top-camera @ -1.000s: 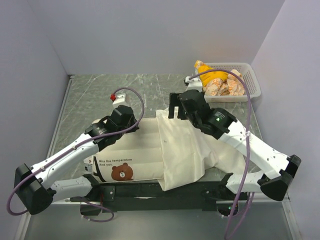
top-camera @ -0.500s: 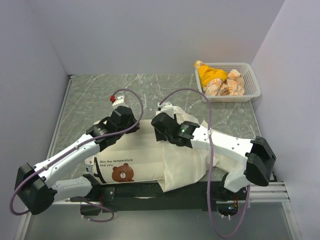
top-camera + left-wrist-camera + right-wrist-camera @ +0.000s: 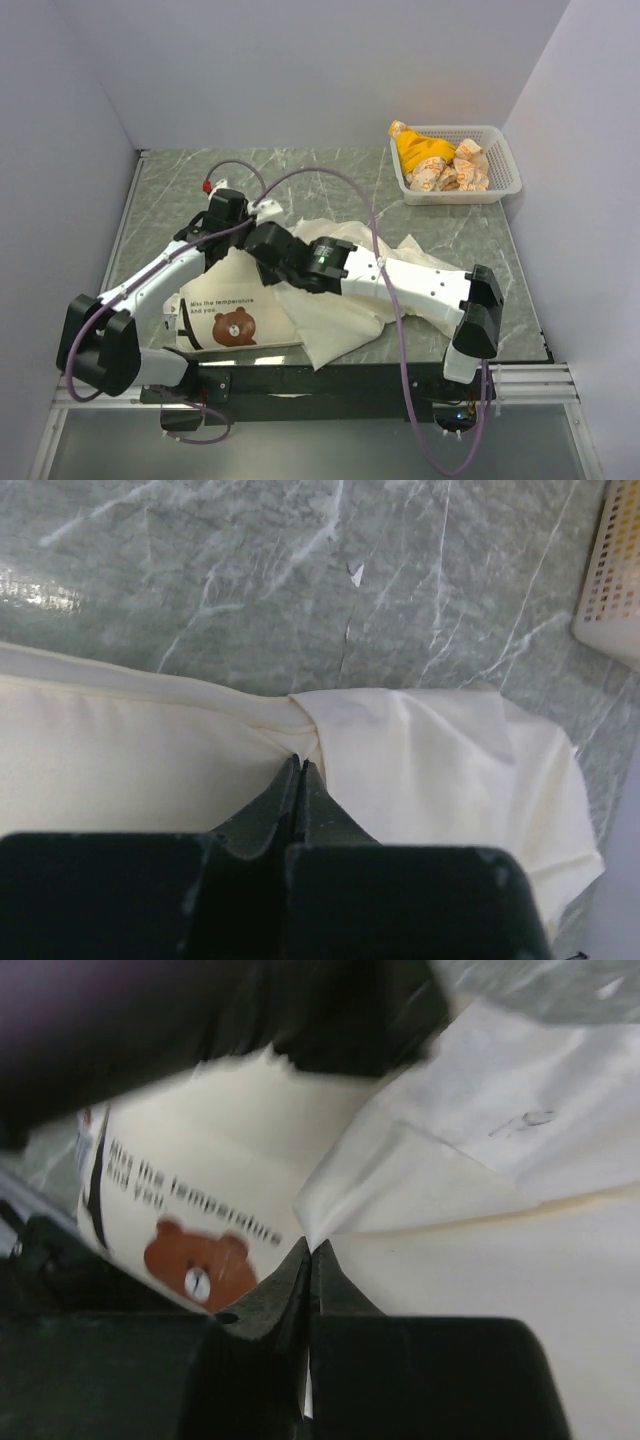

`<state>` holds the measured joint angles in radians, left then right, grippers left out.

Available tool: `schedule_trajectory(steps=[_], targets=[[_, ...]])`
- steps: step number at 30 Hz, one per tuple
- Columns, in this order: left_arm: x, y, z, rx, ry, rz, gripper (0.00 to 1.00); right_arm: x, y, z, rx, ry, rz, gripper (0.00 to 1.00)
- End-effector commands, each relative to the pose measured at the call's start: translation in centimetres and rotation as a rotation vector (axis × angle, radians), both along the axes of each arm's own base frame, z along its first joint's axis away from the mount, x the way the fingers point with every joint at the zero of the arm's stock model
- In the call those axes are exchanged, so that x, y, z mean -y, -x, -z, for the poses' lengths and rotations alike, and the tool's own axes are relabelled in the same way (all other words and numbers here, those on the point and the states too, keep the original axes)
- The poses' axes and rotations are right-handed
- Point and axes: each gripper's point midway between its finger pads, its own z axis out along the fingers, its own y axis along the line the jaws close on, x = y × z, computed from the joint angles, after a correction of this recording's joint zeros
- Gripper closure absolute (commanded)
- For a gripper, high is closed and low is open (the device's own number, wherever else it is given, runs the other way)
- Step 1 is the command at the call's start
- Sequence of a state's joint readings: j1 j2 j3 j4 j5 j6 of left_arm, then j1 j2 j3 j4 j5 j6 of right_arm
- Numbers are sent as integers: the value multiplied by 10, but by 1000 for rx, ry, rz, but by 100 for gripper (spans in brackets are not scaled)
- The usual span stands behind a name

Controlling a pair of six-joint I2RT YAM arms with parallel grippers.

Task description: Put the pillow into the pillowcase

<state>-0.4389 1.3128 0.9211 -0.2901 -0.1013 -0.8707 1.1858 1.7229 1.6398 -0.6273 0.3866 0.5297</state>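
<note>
**Both pincers clenched on cream cloth, the left at the pillow's far edge**

The plump, cream-white padded pillow [image 3: 212, 288] lies at the near left of the desk, with its printed face up. A brown bear [image 3: 237, 325] sits under two lines of dark text. Its quilted surface looks smooth and full, and a flat stitched seam runs along the far edge.

The thin, limp cream-white pillowcase [image 3: 345, 305] sprawls to the right of the pillow in soft wrinkles and sharp folds. Its left part is drawn over the pillow's right end, and the rest lies rumpled towards the middle of the desk.

The left pincer [image 3: 298, 768] is clenched on the pillow's far seam. The cloth puckers into a small knot at the black fingertips, and the pillowcase hem is bunched right against it. The right pincer [image 3: 309, 1252], reaching across from the right, is clamped on a folded edge of the pillowcase just above the bear print.

The desk [image 3: 300, 180] is a glossy grey-green marble-patterned slab with white veins. A white perforated plastic basket [image 3: 460, 196] stands at the far right corner, holding an orange-yellow bundle and crumpled pale wrappers. Plain lilac-grey walls [image 3: 300, 70] close in the left, back and right sides.
</note>
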Motion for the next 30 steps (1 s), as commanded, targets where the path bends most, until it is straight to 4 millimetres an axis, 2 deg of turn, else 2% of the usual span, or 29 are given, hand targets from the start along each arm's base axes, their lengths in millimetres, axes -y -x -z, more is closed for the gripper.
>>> schedule_trajectory(steps=[1, 2, 4, 5, 7, 8, 9, 10, 11, 13, 14, 15, 16, 17, 18, 19, 20, 21, 22, 23, 24, 25, 26, 27, 29, 30], targets=[[18, -42, -60, 163, 200, 27, 99, 3, -2, 33, -77, 0, -11, 100], [19, -45, -58, 157, 207, 36, 99, 14, -16, 32, -84, -16, 17, 100], [16, -55, -68, 191, 221, 40, 99, 32, -31, 39, -87, -20, 52, 100], [19, -57, -66, 180, 228, 59, 99, 47, -49, 42, -110, -29, 87, 100], [23, -63, -81, 217, 222, 109, 96, 63, -65, 45, -110, -35, 117, 98], [23, -65, -84, 217, 211, 112, 89, 70, -74, 46, -121, -39, 113, 91], [18, -63, -81, 195, 182, 99, 62, 73, -79, 46, -120, -39, 111, 86], [14, -62, -85, 200, 172, 80, 44, 74, -83, 42, -116, -40, 105, 79], [8, -56, -93, 216, 165, 65, 31, 76, -87, 40, -106, -32, 101, 68], [-22, -45, -79, 165, 76, -67, 12, 77, -88, 29, -88, -35, 92, 54], [-39, -36, -88, 181, 42, -129, 5, 78, -88, 25, -81, -39, 93, 38], [-66, -32, -86, 179, -13, -265, 1, 81, -88, 22, -72, -33, 104, 32], [-85, -15, -66, 115, -68, -333, 1, 85, -85, 14, -56, -43, 105, 28], [-99, -2, -72, 136, -69, -389, 0, 87, -82, 11, -49, -47, 111, 23], [-115, 6, -67, 125, -63, -461, 1, 88, -74, 9, -44, -39, 110, 20], [-135, 20, -47, 93, -116, -537, 0, 99, -70, 3, -13, -34, 139, 19], [-150, 37, -44, 81, -130, -590, 1, 102, -64, 1, -8, -38, 152, 19], [-169, 51, -25, 43, -148, -669, 0, 106, -54, 12, -18, -27, 152, 18], [-180, 60, -18, 35, -159, -712, 1, 104, -38, 2, -4, -64, 126, 18], [-188, 69, -17, 45, -143, -742, 1, 102, -27, 4, -5, -79, 118, 18], [-199, 79, 1, 11, -158, -777, 1, 105, -17, 16, -12, -69, 119, 18], [-203, 83, 7, 5, -153, -789, 1, 98, 2, 14, -9, -85, 84, 19], [-199, 84, 10, 6, -126, -759, 1, 96, 10, 19, -16, -90, 86, 18], [-201, 87, 23, -12, -117, -764, 0, 96, 18, 30, -24, -79, 80, 18], [-187, 84, 29, 5, -56, -685, 0, 89, 37, 41, -43, -68, 56, 19], [-182, 82, 39, 20, -54, -642, 0, 87, 45, 51, -55, -56, 42, 19]])
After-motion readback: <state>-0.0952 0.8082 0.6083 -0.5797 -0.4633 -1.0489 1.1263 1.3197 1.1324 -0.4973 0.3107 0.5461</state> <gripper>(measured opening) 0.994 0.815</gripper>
